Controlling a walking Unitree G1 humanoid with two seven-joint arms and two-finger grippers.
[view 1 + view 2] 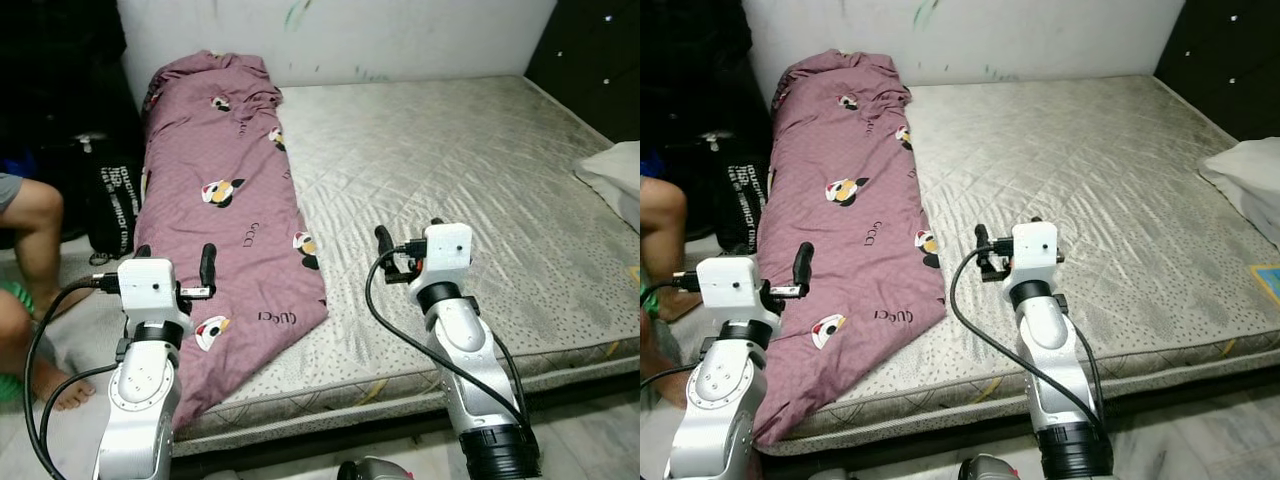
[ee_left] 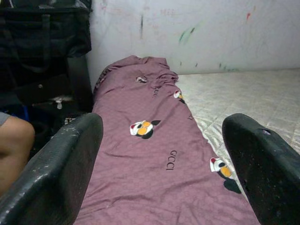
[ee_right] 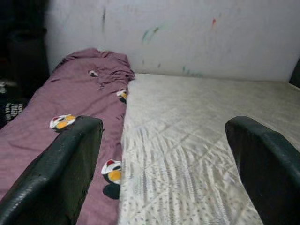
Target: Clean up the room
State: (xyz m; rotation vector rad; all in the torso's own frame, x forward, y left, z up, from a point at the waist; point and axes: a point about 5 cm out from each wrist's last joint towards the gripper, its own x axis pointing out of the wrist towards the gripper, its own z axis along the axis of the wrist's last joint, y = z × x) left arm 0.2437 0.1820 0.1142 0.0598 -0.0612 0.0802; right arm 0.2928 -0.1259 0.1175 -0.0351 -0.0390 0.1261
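Observation:
A mauve bedsheet (image 1: 225,210) printed with cartoon figures lies in a long rumpled strip down the left side of a bare grey quilted mattress (image 1: 460,150). Its near end hangs over the mattress's front edge. My left gripper (image 1: 175,258) hovers open over that near end, and the sheet (image 2: 154,154) stretches away between its fingers (image 2: 61,164). My right gripper (image 1: 410,233) is open above the bare mattress, just right of the sheet's edge, with nothing between its fingers (image 3: 61,164).
A person's bare legs (image 1: 30,240) are on the floor at the left, beside a black bag (image 1: 112,205). A white pillow (image 1: 615,170) lies at the mattress's right edge. A white wall (image 1: 400,35) runs behind the bed, with a dark panel (image 1: 590,60) at the right.

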